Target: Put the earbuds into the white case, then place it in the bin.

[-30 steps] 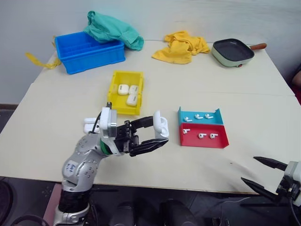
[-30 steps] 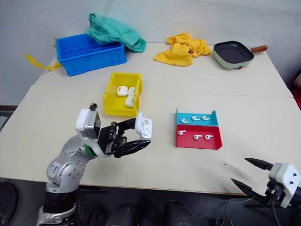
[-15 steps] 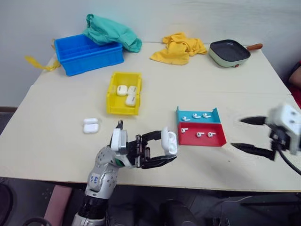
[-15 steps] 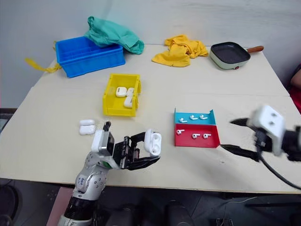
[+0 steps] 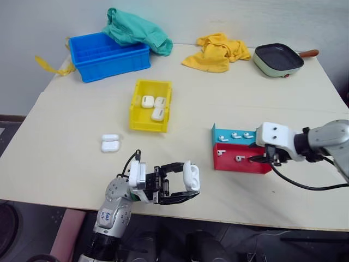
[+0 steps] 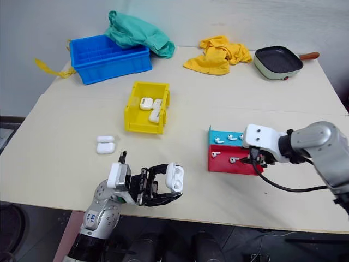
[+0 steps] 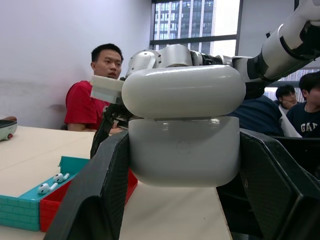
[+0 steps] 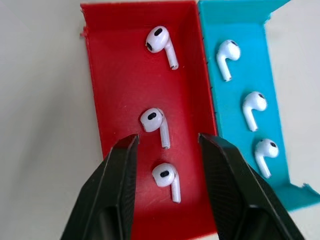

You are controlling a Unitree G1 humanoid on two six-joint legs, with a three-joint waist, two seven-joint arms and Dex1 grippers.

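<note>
Tray [image 8: 125, 70], red half beside teal half, is the landmark: three earbuds [image 8: 155, 120] lie in each half. Right gripper [image 8: 167, 145] hovers over the red half, jaws apart around one earbud. Left gripper [image 5: 182, 184], nearer the bench's front edge than the tray, is clamped on the white case [image 5: 191, 174], lid open. The bin [image 5: 139, 117] sits beyond, holding three cases.

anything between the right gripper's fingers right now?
Yes. In the right wrist view one earbud lies in the red tray between the right gripper's open fingers, untouched; a second earbud sits just past the tips.
</note>
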